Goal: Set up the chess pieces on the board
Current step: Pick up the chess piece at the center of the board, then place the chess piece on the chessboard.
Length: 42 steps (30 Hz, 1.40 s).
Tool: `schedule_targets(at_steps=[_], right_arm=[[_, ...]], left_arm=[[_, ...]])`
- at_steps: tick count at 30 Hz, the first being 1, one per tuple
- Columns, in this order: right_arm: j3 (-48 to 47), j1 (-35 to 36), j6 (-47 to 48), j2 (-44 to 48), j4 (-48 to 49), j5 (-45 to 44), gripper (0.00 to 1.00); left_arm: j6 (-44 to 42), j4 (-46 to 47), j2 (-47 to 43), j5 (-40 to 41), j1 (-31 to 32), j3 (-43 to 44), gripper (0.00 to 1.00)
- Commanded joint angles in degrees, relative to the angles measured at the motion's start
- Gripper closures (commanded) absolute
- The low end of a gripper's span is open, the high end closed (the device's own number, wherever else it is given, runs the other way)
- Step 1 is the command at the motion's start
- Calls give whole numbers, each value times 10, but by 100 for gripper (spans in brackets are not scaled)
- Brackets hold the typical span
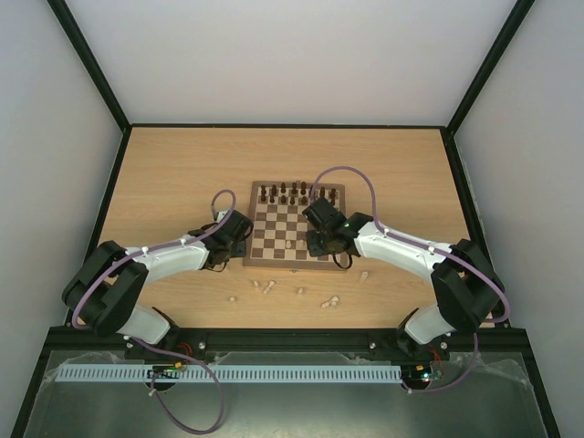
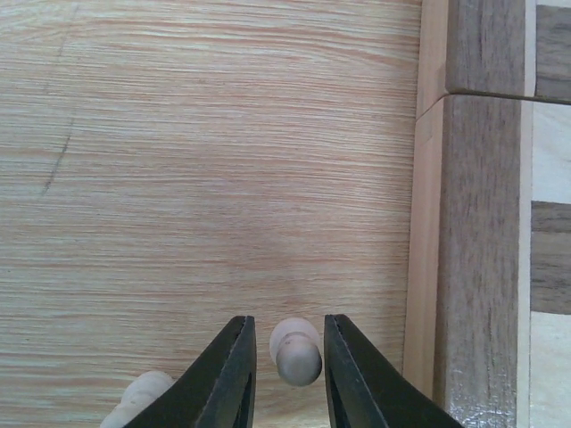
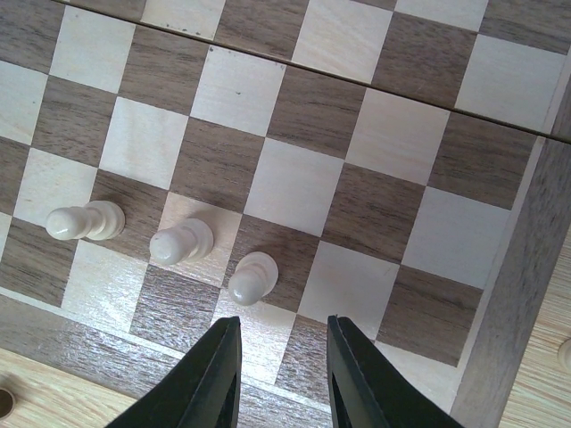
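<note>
On the table just left of the board's brown border, my left gripper straddles a small pale pawn. A thin gap shows on each side, so the fingers are not touching it. A second pale piece lies to the left of the fingers. My right gripper hovers open over the near rows of the board, empty. Three pale pawns stand in a row just ahead and to its left. From above, the left gripper is at the board's near left corner and the right gripper over its near side.
Dark brown pieces fill the board's far rows. Several loose pale pieces lie scattered on the wooden table between the board and the arm bases, one near the board's right corner. Black frame posts and white walls enclose the table.
</note>
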State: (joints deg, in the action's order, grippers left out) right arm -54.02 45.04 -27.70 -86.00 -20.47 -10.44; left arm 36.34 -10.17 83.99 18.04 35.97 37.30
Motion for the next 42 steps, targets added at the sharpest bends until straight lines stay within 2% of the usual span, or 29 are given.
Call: schedule_targets(at_steps=[1, 4, 8, 10, 21, 31, 42], right_arm=[[10, 4, -8, -1, -5, 4, 73], [12, 4, -7, 0, -4, 3, 73], [12, 3, -6, 0, -5, 3, 73], [12, 3, -7, 1, -5, 3, 73], [12, 4, -10, 35, -23, -20, 73], [19, 3, -20, 63, -40, -40, 72], [33, 2, -23, 82, -46, -53, 72]], left_arm=[[-4, -7, 5, 1, -2, 11, 77], [-3, -5, 9, -3, -2, 8, 81], [-5, -6, 11, -9, -2, 6, 95], [-5, -12, 7, -12, -2, 9, 98], [-27, -95, -28, -34, 41, 111, 98], [-14, -70, 39, -52, 106, 159, 98], [-16, -55, 99, -60, 133, 202, 98]])
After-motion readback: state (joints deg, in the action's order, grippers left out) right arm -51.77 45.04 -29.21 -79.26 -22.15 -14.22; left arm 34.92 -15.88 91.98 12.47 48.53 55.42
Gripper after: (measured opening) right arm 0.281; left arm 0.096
